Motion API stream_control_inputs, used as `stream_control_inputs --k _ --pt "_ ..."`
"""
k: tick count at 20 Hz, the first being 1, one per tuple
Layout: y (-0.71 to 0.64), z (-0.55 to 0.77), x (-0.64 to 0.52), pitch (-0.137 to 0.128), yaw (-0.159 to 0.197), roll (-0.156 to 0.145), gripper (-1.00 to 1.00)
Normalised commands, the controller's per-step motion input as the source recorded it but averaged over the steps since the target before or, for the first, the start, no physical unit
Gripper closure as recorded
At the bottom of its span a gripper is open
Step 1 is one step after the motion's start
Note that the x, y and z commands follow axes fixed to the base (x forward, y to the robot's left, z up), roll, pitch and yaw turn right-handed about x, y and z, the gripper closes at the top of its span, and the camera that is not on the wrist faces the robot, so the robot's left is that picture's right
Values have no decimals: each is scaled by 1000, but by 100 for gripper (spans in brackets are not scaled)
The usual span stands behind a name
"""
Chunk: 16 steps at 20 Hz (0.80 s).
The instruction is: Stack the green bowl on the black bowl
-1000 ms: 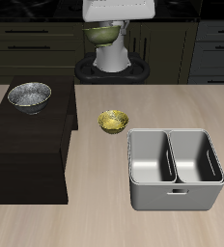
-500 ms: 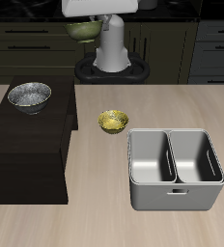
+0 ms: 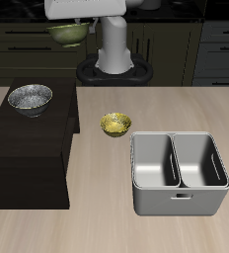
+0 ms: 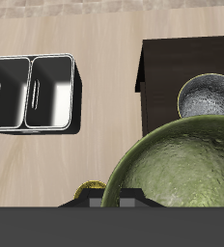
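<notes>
The green bowl [image 3: 69, 34] is held high in the air at the back of the scene, under my gripper [image 3: 71, 24], which is shut on it. In the wrist view the green bowl [image 4: 182, 174] fills the near field, olive with dark mottling. The black bowl [image 3: 30, 97], speckled grey inside, sits on the dark cabinet [image 3: 28, 148]. It also shows in the wrist view [image 4: 209, 96], just beyond the green bowl's rim. The held bowl is above and farther back than the black bowl.
A small yellow-gold bowl [image 3: 114, 124] sits on the table beside the cabinet. A grey two-compartment caddy [image 3: 178, 173] stands near the table's front edge; it also shows in the wrist view [image 4: 35, 92]. The robot base [image 3: 114, 59] stands at the back.
My gripper has carried the green bowl sideways at height, from over the robot base toward the side of the cabinet and black bowl. Nothing on the table moved.
</notes>
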Motion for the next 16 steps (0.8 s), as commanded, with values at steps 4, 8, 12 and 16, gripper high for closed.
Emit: stream_control_inputs --k 4,8,12,16 --pt "-261 226 120 0 12 25 100" --pt "-295 158 196 -5 1 -53 100" --pt "-331 107 210 2 -4 -8 100" --pt "-272 23 206 28 -36 -48 100"
